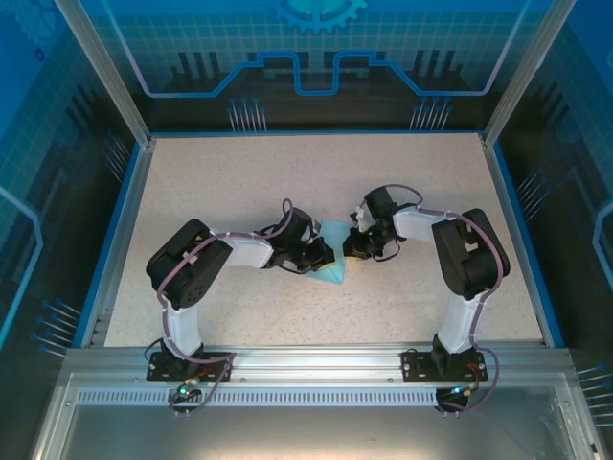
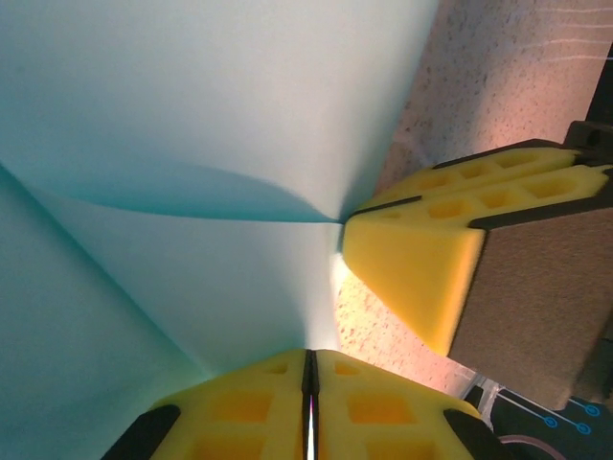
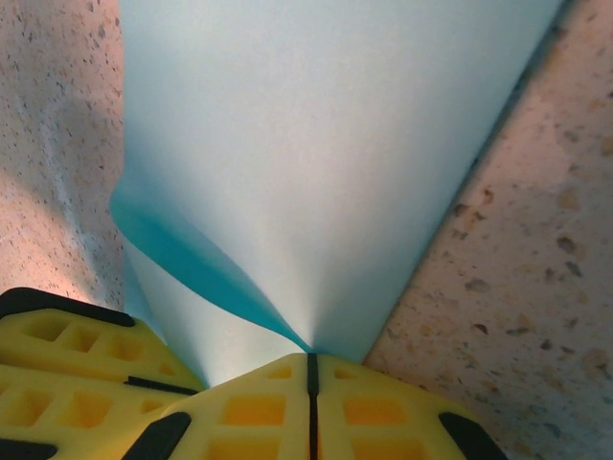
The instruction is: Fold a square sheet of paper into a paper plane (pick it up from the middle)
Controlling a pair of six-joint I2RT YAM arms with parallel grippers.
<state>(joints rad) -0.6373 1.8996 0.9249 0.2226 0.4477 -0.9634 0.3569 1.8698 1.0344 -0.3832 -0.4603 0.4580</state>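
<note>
The left gripper (image 2: pixel 308 369) and the right gripper (image 3: pixel 311 369) are each pinching, jaws closed or nearly so, a side of the square sheet of paper (image 1: pixel 332 265), which is bowing between them over the middle of the table (image 1: pixel 239 182), so they should be moving in step, gently, aligning edges before creasing.
</note>
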